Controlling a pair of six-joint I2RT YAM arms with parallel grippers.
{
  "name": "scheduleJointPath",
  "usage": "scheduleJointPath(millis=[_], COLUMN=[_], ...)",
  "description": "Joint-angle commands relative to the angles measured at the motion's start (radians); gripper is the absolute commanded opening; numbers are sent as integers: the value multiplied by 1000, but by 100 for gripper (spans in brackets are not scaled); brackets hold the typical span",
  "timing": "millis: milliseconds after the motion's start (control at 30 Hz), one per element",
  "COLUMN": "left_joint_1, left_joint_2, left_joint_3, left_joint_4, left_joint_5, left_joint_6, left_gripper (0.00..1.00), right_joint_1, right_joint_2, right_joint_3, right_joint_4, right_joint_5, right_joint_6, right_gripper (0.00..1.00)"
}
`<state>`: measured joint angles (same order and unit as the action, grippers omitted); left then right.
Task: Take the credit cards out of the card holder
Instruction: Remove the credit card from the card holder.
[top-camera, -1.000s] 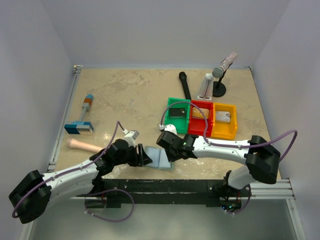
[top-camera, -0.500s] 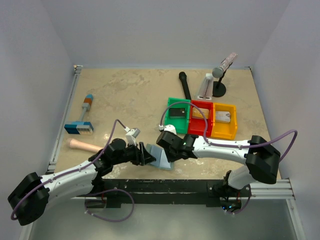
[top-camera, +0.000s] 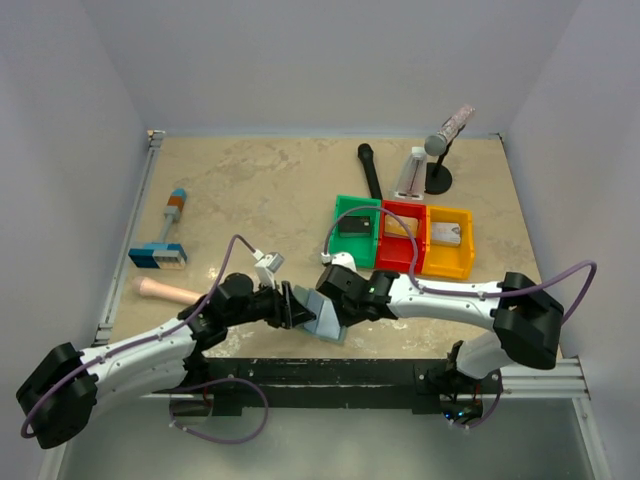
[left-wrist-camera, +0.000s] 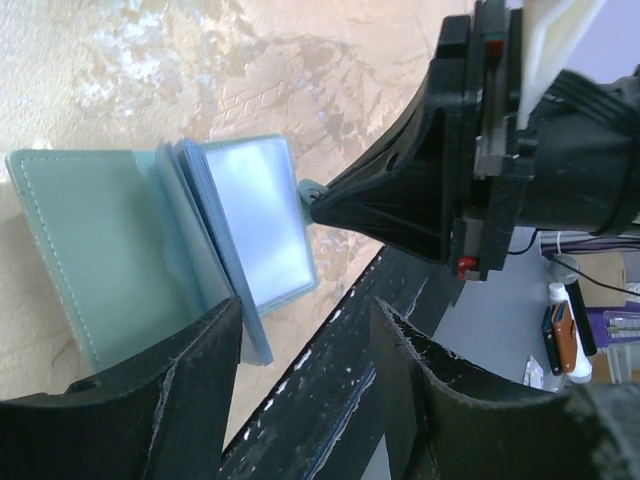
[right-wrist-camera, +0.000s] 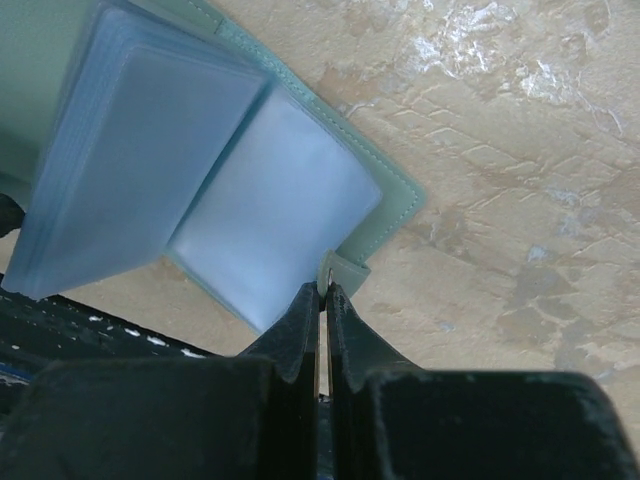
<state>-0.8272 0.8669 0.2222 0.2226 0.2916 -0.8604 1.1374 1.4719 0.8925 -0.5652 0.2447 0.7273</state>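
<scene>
Marbled beige tabletop again: we saw the card holder lying open just nearside of the green bin, right gripper pinching its little tab, left gripper about half open.

left gripper about half open, right gripper pinched tight.

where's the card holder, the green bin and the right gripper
card holder (left-wrist-camera: 100, 240), left wrist view, on its open cover panel
green bin (top-camera: 358, 200), top view, on its far rim
right gripper (right-wrist-camera: 323, 288), right wrist view, midway between its fingertips, at the holder's tab
</scene>
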Motion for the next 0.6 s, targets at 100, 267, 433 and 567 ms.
scheduleJointPath(millis=[100, 267, 433, 567], left_joint_1=[-16, -36, -46, -46], left_joint_2=[3, 37, 11, 1], left_joint_3=[77, 94, 109, 126], left_joint_4=[26, 34, -58, -213], left_joint_5=[0, 3, -98, -225], left_joint_6=[44, 46, 49, 60], left_gripper=[59, 59, 58, 59], right_joint_1=[-4, -5, -10, -25], right_joint_2=[-56, -59, -67, -71], right_joint_3=[-33, -38, -50, -69], right_joint_4=[-2, 5, 8, 16], right_joint_5=[22, 19, 19, 10], right_joint_6=[35, 35, 38, 40], right_gripper=[0, 0, 0, 0])
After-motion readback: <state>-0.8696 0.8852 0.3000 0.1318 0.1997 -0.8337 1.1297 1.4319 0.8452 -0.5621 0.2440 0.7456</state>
